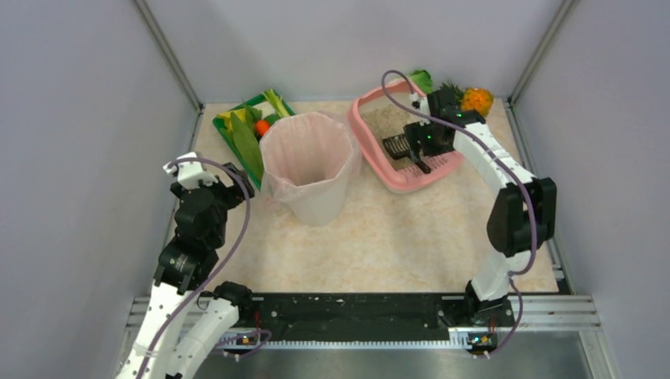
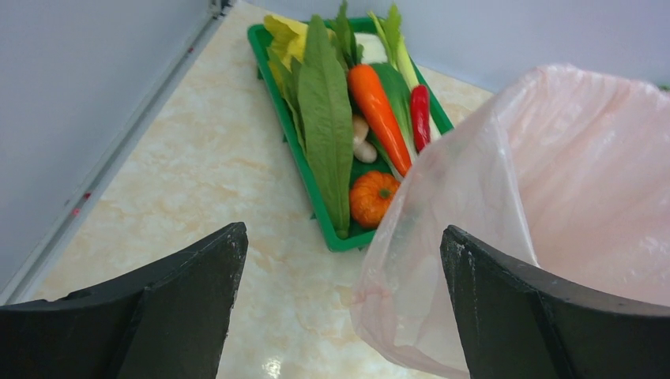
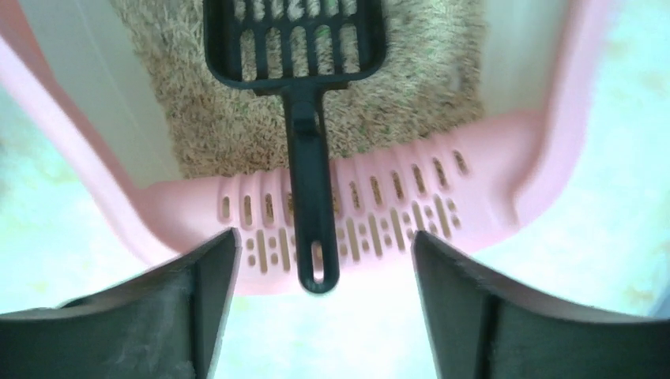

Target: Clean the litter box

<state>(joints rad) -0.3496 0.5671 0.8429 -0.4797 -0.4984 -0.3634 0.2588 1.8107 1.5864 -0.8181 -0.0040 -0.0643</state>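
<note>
Jaws of right gripper [image 3: 324,237] stand apart, either side of scoop [image 3: 308,158] handle, not touching it. Scoop lies across slotted lip of litter box [image 3: 490,181], head on litter [image 3: 197,118]. Box sits far right, near bin [image 1: 308,166]. Risk, I think: closing off-centre would push handle, and scoop could slide off lip. Left gripper [image 2: 344,237] spread wide, empty.

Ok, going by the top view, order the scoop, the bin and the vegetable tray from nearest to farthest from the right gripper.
From the right gripper, jaws apart:
1. The scoop: just ahead of it, lying in the litter box.
2. The bin: to its left, mid-table.
3. The vegetable tray: farthest, back left, beyond the bin.
</note>
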